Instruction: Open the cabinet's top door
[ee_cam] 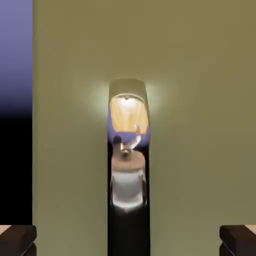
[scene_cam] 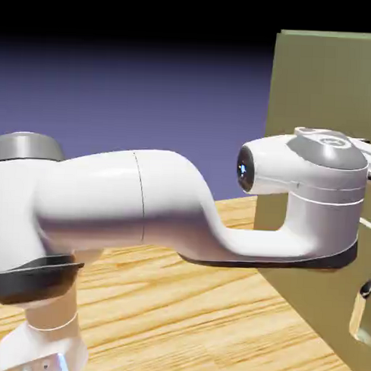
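Observation:
The olive-green cabinet [scene_cam: 322, 80] stands at the exterior view's right, and the arm's wrist [scene_cam: 325, 179] reaches up against its upper part. The top door [ee_cam: 200, 100] fills most of the hand view as a flat olive panel. Its curved silver handle [ee_cam: 128, 165] runs vertically down the middle and mirrors the arm and table. My gripper [ee_cam: 128, 241] is open, its dark fingertips [ee_cam: 17, 239] far apart at the bottom corners, one on each side of the handle and clear of it. In the exterior view the fingers are cut off by the right edge.
The lower panel's silver handle [scene_cam: 366, 291] shows under a pale seam [scene_cam: 367, 224]. The wooden table [scene_cam: 175, 310] lies below the arm. In the hand view the door's edge [ee_cam: 33, 125] borders the blue-violet backdrop.

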You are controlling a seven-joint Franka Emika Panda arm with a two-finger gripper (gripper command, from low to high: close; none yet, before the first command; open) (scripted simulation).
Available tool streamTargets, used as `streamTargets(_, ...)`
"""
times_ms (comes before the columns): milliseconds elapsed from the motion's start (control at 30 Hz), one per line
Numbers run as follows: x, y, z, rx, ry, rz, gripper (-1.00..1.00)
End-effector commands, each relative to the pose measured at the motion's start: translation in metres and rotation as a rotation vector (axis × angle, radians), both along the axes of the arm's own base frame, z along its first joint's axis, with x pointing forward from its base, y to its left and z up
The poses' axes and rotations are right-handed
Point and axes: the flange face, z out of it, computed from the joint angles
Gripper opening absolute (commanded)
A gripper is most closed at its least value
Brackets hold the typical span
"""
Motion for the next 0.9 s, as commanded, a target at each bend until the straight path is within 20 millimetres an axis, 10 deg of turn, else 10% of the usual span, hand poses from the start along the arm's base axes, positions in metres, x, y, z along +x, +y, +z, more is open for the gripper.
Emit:
streamTargets(0,0.01,0.001,0.0,-0.001,0.0,0.0,0.0)
streamTargets(67,0.02,0.002,0.0,-0.002,0.0,0.0,0.0)
streamTargets(100,0.02,0.002,0.0,-0.002,0.0,0.0,-1.0)
streamTargets(867,-0.143,0.078,0.0,-0.002,0.0,-0.36,-1.0)
